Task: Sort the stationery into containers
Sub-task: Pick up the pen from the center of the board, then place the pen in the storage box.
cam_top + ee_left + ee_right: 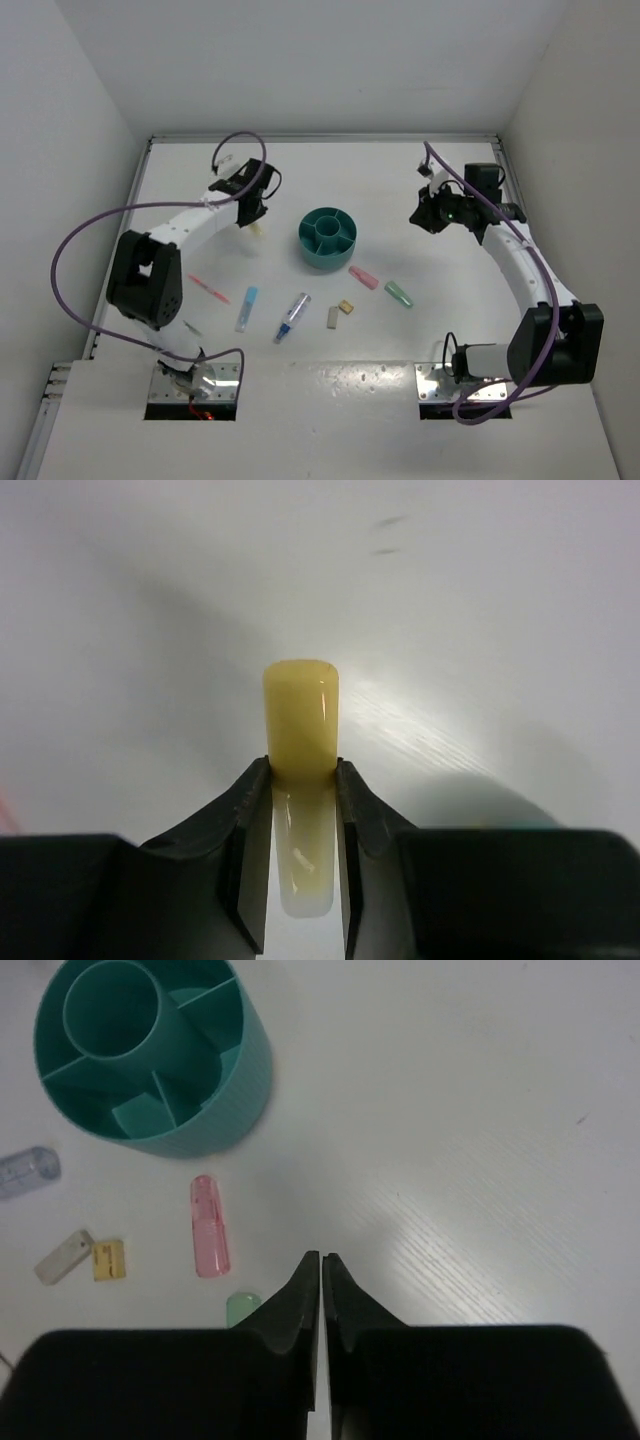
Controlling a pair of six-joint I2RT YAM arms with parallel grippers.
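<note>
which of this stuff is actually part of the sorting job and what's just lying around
Part of the job: teal organiser, yellow marker in the left gripper, pink marker, green marker, light-blue marker, clear-blue pen, thin pink pen, two erasers.
Just there: purple cables, metal base plates.

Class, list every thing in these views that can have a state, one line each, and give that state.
left gripper, shut on yellow marker
right gripper, shut, empty
yellow marker, held
organiser, upright, visible compartments empty
pink marker, lying loose
green marker, lying loose
blue marker, lying loose
clear pen, lying loose
pink pen, lying loose
grey eraser, lying loose
yellow eraser, lying loose
</note>
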